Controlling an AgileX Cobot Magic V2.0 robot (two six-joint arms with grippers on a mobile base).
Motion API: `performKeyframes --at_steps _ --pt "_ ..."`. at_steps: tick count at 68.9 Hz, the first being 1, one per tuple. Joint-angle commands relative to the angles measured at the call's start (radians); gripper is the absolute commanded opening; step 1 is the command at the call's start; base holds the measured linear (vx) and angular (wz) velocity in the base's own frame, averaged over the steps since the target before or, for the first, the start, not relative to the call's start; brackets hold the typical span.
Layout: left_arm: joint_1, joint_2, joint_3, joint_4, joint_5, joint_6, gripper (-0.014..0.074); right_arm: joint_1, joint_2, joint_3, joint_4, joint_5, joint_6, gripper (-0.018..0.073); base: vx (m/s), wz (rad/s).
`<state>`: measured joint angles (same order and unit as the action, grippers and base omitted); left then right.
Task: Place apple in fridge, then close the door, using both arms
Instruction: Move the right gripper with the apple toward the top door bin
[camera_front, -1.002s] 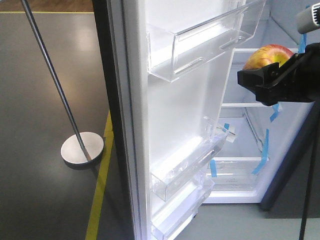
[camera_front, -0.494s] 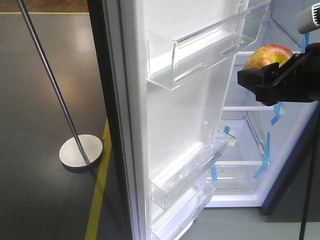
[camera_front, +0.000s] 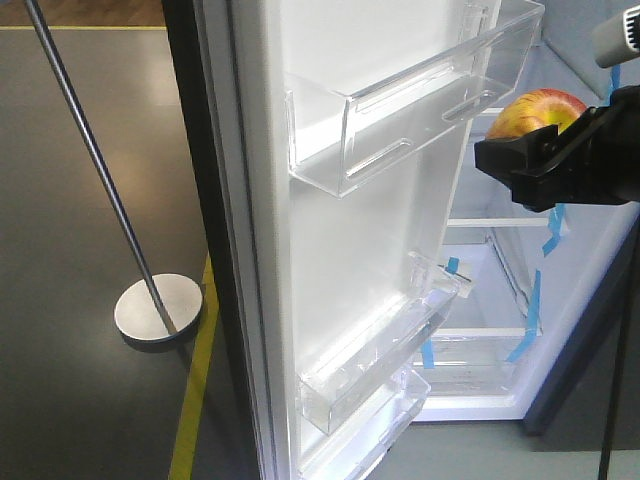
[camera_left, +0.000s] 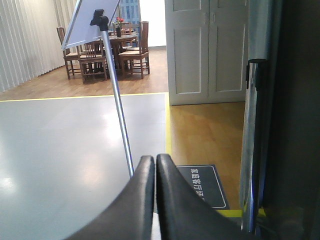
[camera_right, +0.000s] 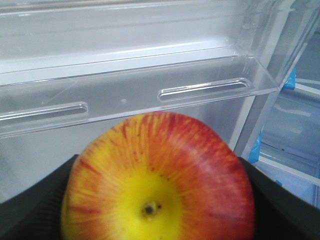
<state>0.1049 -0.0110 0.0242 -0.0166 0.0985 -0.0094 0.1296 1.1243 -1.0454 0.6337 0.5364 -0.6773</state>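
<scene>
My right gripper (camera_front: 530, 160) is shut on the apple (camera_front: 535, 112), red with yellow patches, and holds it in the air in front of the open fridge (camera_front: 490, 300). In the right wrist view the apple (camera_right: 160, 180) fills the lower frame between the black fingers (camera_right: 30, 210), facing a clear door bin (camera_right: 150, 95). The door (camera_front: 330, 250) stands wide open, white inside with clear bins. My left gripper (camera_left: 155, 160) is shut and empty, beside the door's dark outer side and its chrome handle (camera_left: 252, 145).
A metal stand with a round base (camera_front: 158, 310) and slanted pole stands left of the door on the grey floor. A yellow floor line (camera_front: 195, 400) runs beside it. White shelves with blue tape strips (camera_front: 530, 300) show inside the fridge.
The door has shifted slightly left in the front view and the stand with it; the view has moved a little. The right gripper still holds the apple in the same place.
</scene>
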Motion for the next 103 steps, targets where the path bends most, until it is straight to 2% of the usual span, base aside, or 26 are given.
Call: performKeyframes --at_steps 1,103 --pt "-0.008 -0.014 -0.020 -0.010 -0.073 -0.008 -0.0008 -0.002 -0.022 -0.028 0.021 -0.061 -0.007 0.0057 0.03 -0.01" --pt "-0.008 -0.014 -0.020 -0.010 -0.073 -0.008 -0.0008 -0.002 -0.022 -0.028 0.021 -0.061 -0.007 0.0057 0.01 -0.01"
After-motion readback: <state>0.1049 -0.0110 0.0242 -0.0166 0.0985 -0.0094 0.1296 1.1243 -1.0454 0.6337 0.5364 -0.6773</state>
